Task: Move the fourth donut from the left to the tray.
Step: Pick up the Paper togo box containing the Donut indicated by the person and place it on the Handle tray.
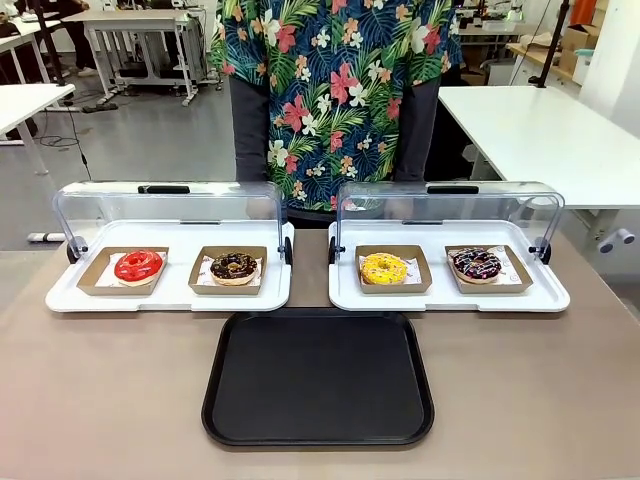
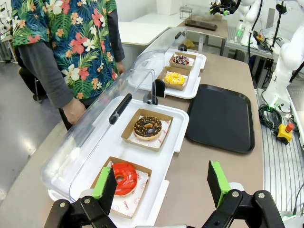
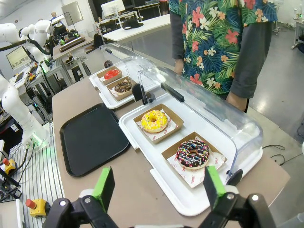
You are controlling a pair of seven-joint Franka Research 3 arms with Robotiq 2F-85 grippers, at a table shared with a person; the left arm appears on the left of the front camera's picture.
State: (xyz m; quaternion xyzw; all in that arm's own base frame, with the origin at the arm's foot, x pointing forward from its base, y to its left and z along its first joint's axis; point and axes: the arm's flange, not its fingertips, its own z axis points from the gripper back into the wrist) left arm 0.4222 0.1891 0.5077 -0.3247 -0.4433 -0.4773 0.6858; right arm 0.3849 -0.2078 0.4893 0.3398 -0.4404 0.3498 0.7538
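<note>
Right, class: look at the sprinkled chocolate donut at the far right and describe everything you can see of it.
The fourth donut is a dark chocolate-glazed ring with small multicoloured sprinkles, whole and lying flat. It sits on white paper in a small brown cardboard holder, at the right end of the right white display tray, whose clear domed lid is raised open behind it. A yellow donut lies apart to its left. Nothing else touches it.
</note>
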